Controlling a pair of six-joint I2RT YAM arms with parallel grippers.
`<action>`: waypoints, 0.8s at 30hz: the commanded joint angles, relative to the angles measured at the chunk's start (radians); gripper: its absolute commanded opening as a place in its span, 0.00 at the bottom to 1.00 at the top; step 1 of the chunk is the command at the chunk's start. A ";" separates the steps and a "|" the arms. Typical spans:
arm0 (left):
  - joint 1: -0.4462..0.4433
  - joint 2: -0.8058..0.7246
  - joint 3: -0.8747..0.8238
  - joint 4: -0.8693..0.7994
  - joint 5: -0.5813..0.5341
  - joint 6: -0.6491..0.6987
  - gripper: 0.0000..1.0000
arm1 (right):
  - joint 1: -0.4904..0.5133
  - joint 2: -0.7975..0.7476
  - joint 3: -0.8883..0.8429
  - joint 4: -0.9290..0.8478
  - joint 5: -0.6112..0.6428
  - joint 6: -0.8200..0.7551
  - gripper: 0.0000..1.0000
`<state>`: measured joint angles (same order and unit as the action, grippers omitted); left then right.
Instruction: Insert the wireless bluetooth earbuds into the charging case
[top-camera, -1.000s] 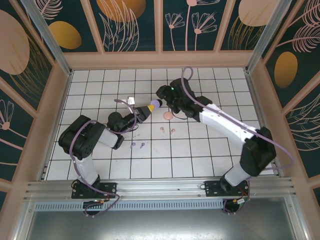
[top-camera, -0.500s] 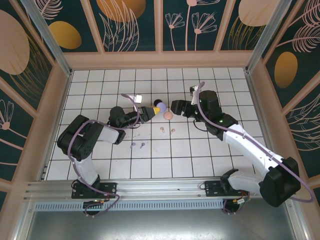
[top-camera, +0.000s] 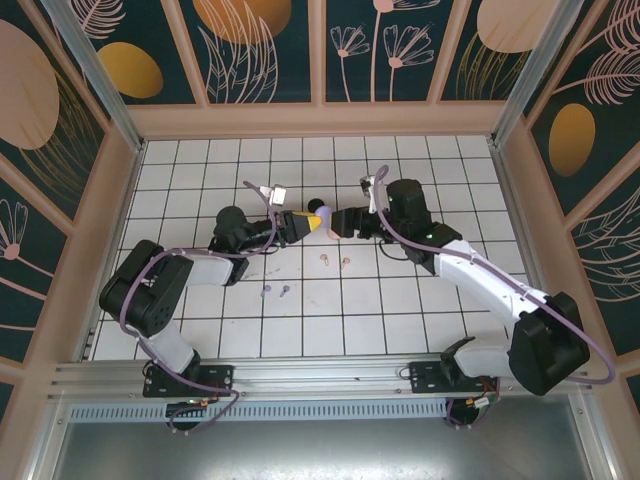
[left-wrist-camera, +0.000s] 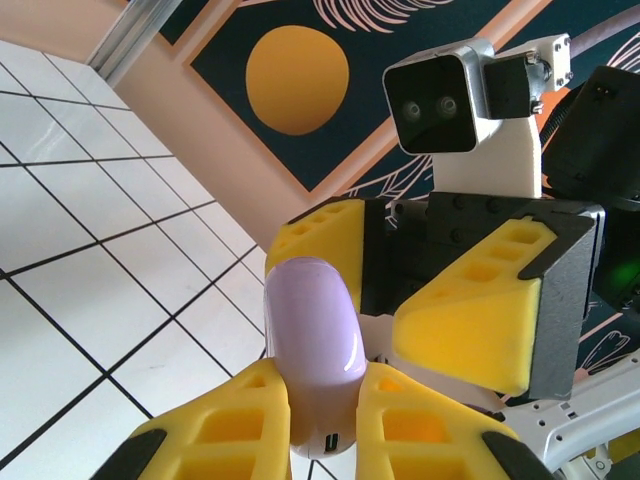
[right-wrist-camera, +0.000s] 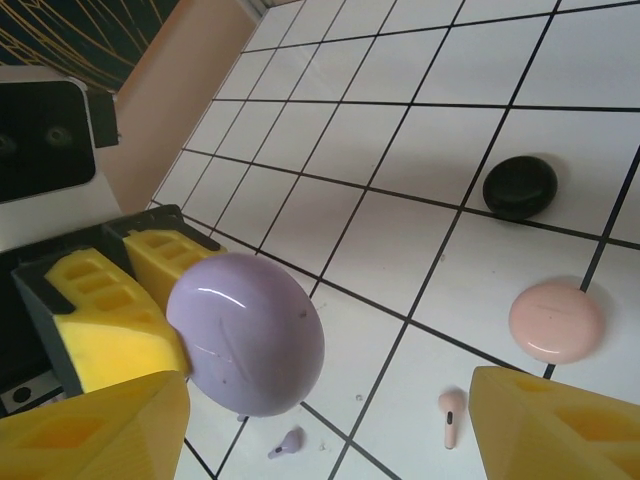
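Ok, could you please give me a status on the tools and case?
Left tool shut on lilac case, raised. Right tool open, facing it. Earbuds loose on tiles.

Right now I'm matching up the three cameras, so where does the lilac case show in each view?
Top external: the lilac case sits mid-picture, where the two arms' tips meet.
Left wrist: the lilac case stands at bottom centre, rounded end up.
Right wrist: the lilac case is lower left of centre.
Shared landmark: the yellow left pincer, shut on it in every view.
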<state>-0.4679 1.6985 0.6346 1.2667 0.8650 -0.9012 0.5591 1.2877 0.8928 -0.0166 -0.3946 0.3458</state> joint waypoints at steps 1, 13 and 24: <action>-0.006 -0.019 0.023 -0.003 0.026 0.028 0.00 | 0.013 0.018 0.023 0.056 -0.018 -0.014 0.73; -0.006 -0.041 0.018 -0.006 0.033 0.029 0.00 | -0.002 0.068 0.013 0.056 0.063 0.004 0.67; -0.006 -0.082 0.006 -0.004 0.036 0.030 0.00 | -0.051 0.085 -0.017 0.065 0.100 0.050 0.61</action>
<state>-0.4679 1.6478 0.6350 1.2179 0.8719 -0.8909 0.5121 1.3663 0.8909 0.0299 -0.3260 0.3805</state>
